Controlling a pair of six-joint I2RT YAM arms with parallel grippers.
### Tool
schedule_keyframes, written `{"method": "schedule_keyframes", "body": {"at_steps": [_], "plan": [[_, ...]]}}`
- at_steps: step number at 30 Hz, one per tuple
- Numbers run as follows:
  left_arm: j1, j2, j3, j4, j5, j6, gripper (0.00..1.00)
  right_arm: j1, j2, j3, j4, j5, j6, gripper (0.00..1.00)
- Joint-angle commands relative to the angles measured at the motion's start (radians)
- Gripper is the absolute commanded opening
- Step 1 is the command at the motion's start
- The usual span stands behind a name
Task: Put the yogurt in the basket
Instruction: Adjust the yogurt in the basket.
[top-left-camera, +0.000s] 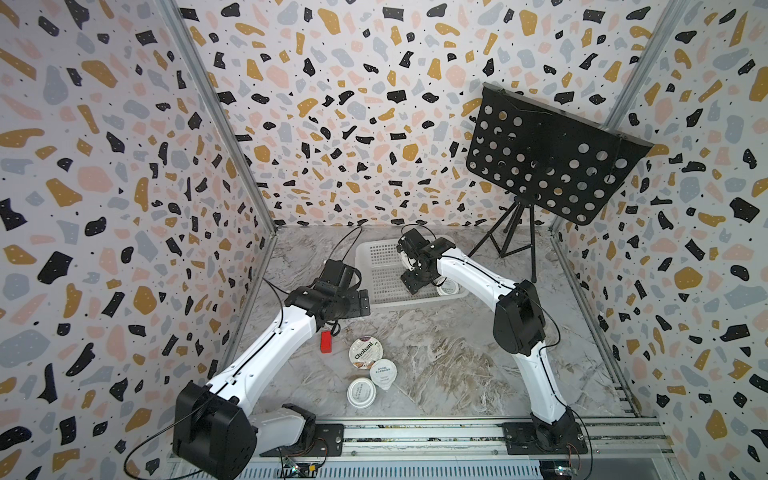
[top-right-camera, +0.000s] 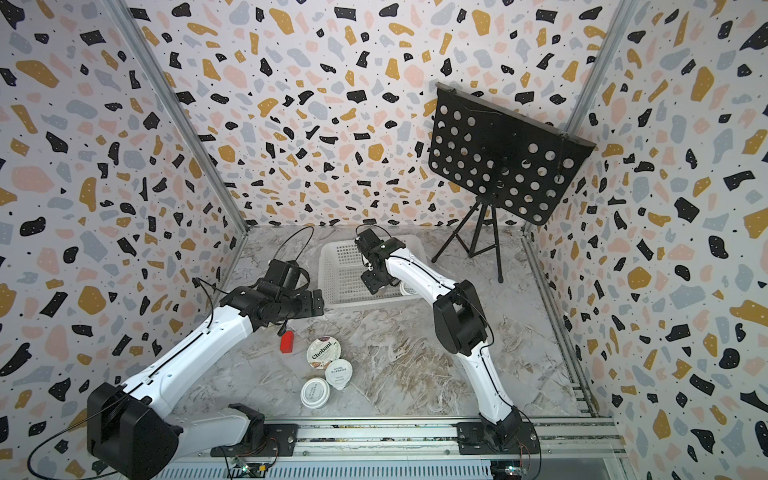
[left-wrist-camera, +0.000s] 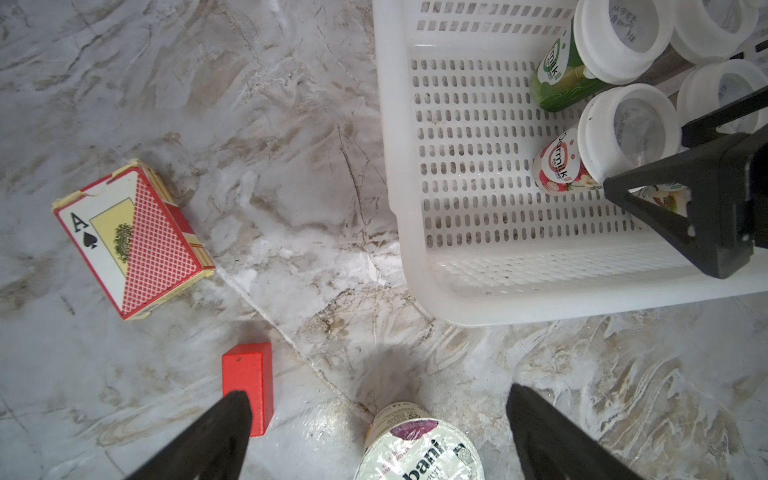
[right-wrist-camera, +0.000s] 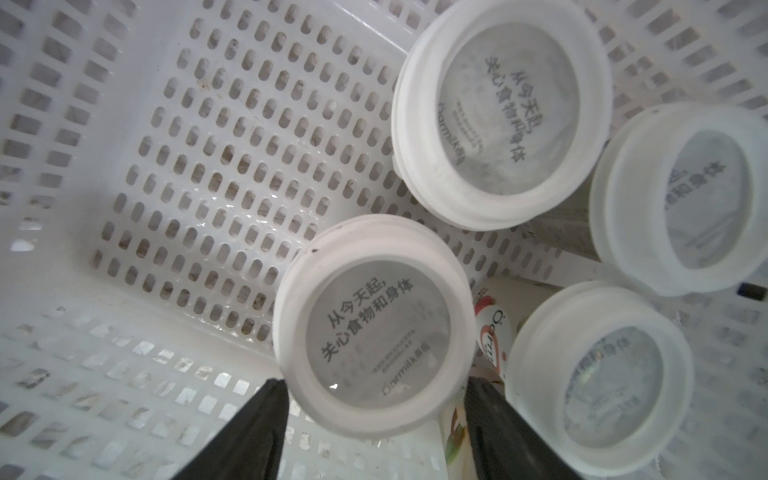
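Right pincer (right-wrist-camera: 376, 384) inside the basket (right-wrist-camera: 124, 137), its black fingers (right-wrist-camera: 257, 432) set well apart on either side of an upright yogurt cup (right-wrist-camera: 374, 324); the broad lid hides the pads, so whether they press the cup cannot be told. The lid reads "从今天起, 关心食物和身体" over the brand "Oarmilk". Three like cups (right-wrist-camera: 503, 112) stand just beside it. From the left wrist, side labels read "Oarmilk" on a red-and-white wrapper (left-wrist-camera: 559, 166) and "…milk" on a green wrapper (left-wrist-camera: 557, 70). The cups crowd the basket's right end; its left half is bare slotted floor. The basket lies near the middle of the bench's (top-left-camera: 436, 353) far edge, with a black perforated music stand (top-left-camera: 548, 158) at the far right corner. Left pincer (left-wrist-camera: 378, 392), wide open and empty, hovers between the basket and the "Chobani" cup (top-left-camera: 365, 352), which stands toward the near edge, left of centre, with a foil-lidded cup (top-left-camera: 383, 372) and a white-lidded cup (top-left-camera: 361, 392) just beside it. A red block (top-left-camera: 326, 342) stands just to its left; a playing-card box (left-wrist-camera: 133, 239) shows the ace of spades. Right of these cups the bench lies open.
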Motion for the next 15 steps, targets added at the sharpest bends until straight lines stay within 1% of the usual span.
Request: {"method": "schedule_keyframes", "body": {"at_steps": [1, 15], "plan": [[0.004, -0.014, 0.006, 0.014, -0.007, 0.011, 1.00, -0.005, 0.003, 0.043, -0.008, 0.030, -0.014, 0.73], [0.005, -0.010, 0.006, 0.014, -0.003, 0.005, 1.00, -0.008, 0.004, 0.047, -0.009, 0.065, -0.029, 0.73]]}}
